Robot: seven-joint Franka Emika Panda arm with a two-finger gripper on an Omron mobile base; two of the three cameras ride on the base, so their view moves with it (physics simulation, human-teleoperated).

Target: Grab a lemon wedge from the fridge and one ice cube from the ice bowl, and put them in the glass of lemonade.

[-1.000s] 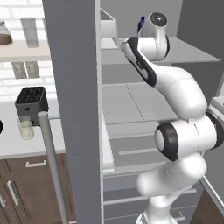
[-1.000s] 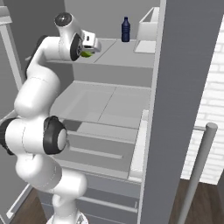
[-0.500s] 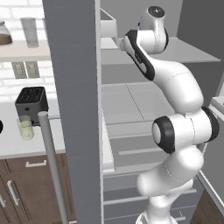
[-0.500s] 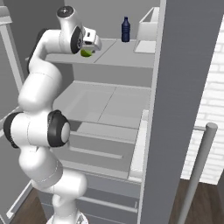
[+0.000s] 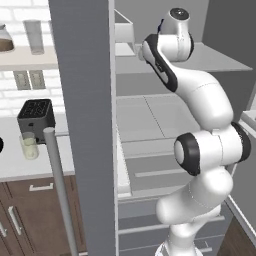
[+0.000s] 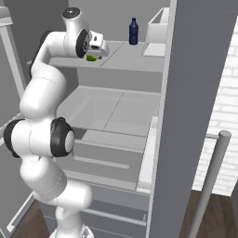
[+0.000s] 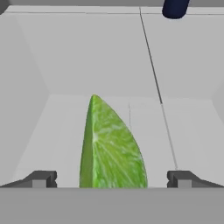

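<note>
The fridge [image 6: 116, 111] stands open, and the arm reaches onto its top shelf. The lemon wedge [image 7: 111, 148], yellow-green, lies on that shelf directly between my open gripper's [image 7: 112, 179] fingertips [image 7: 41, 178], with a gap on each side. From the right base view the gripper [image 6: 95, 55] hangs over the wedge [image 6: 92, 58] near the shelf's left front. The glass of lemonade [image 5: 29, 147] stands on the counter in front of the black toaster [image 5: 35, 114]. A black sliver of the ice bowl [image 5: 1, 145] is cut off by the picture's left edge.
A dark blue bottle [image 6: 133, 31] and a white bin [image 6: 158, 30] stand further back on the top shelf. The open fridge door [image 5: 82, 125] with its bar handle [image 5: 60, 190] stands between the fridge interior and the counter. Brown cabinets [image 5: 25, 220] sit below the counter.
The hand has pushed a little deeper over the top shelf toward the wedge, and the arm's upper joints have risen. The jaws have stayed open.
</note>
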